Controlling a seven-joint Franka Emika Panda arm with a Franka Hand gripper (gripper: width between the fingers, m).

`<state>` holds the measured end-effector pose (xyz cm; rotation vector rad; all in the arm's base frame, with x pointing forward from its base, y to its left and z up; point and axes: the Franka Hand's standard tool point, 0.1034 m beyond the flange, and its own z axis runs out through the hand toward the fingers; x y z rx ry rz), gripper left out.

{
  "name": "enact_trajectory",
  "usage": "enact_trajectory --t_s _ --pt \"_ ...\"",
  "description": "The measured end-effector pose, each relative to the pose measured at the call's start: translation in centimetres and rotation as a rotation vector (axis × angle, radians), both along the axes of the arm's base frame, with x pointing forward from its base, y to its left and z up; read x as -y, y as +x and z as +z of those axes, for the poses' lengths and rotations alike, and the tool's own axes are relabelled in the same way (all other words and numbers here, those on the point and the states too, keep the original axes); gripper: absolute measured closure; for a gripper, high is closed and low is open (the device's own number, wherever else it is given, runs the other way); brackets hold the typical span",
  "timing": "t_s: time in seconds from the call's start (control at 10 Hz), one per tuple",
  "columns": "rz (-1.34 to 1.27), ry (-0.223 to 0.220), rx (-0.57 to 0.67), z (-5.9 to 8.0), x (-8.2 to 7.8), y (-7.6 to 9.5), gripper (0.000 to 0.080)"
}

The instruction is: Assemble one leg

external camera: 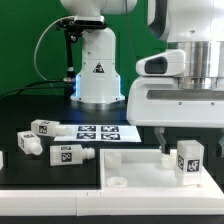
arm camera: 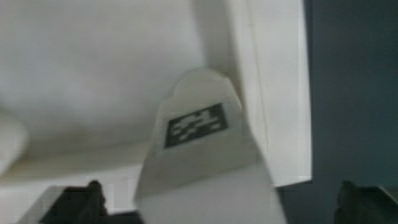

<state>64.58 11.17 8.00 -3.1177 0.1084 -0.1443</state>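
White leg (external camera: 189, 160) sits upright at your lower right, between open gripper (external camera: 184, 153) fingers over the panel (external camera: 130, 172); three legs (external camera: 73, 155) lie lower left.

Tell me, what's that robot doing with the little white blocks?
The robot's claw is down around one white leg that stands upright on the big white panel. The wrist view shows that leg between the fingertips; whether they squeeze it is unclear. Three more legs lie loose beside the marker board.
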Motion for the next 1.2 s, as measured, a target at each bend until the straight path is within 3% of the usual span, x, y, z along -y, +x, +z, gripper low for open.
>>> enact_trajectory --t_s 0.1,0.3,0.5,0.6,0.7,1.2 --pt "0.168 -0.013 -0.022 0.21 0.08 0.11 0.0151" --pt "0.130 -0.010 -0.015 0.14 0.11 0.18 0.0151" --pt "0.127 -0.010 -0.015 0.14 0.15 0.19 0.0408" --pt "0.026 0.000 -0.017 0.13 0.10 0.18 0.0408" --pt "-0.019 0.004 -0.018 0.12 0.12 0.18 0.0515" --pt "-0.768 0.051 0.005 -0.04 0.75 0.10 0.0515"
